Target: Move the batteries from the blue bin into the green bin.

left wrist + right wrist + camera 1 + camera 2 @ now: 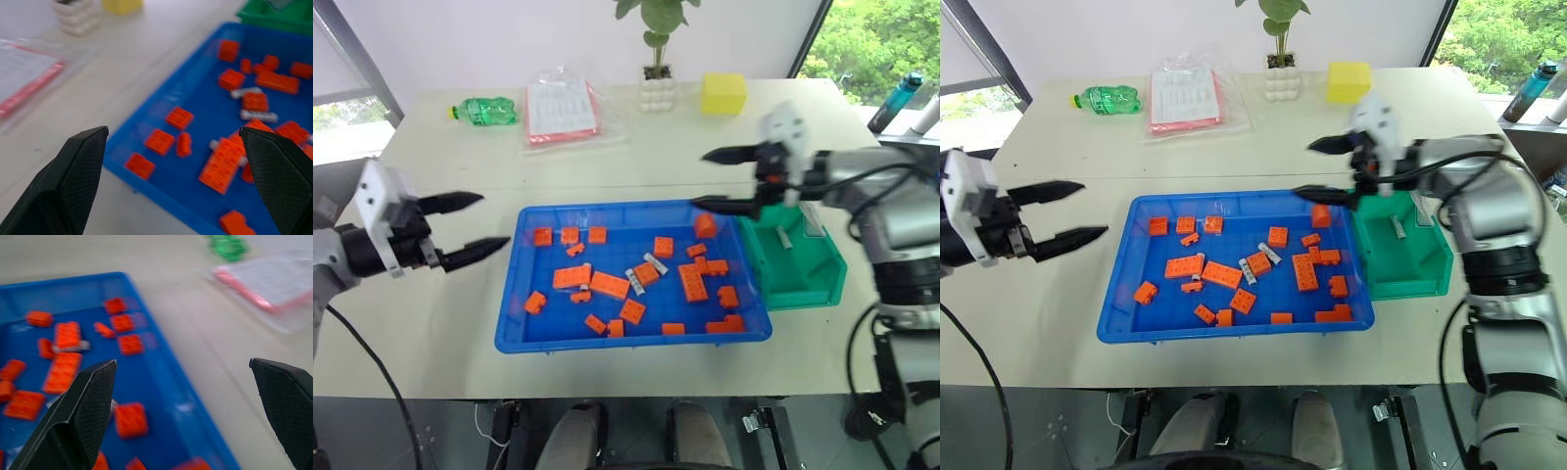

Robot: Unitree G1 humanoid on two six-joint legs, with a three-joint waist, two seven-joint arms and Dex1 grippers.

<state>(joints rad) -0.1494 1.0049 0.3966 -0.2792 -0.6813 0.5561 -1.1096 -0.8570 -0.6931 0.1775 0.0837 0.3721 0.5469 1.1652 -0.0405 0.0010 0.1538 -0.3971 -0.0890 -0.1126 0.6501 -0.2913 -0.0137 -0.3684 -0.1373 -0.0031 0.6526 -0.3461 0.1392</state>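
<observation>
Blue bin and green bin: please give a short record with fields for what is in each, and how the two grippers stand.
blue bin: on the table, holds many orange bricks and at least two batteries near its middle
green bin: touches the blue bin's right side; one battery lies inside
left gripper: open, empty, above the table left of the blue bin
right gripper: open, empty, above the blue bin's far right corner
far side of table: green bottle, yellow block, potted plant
</observation>
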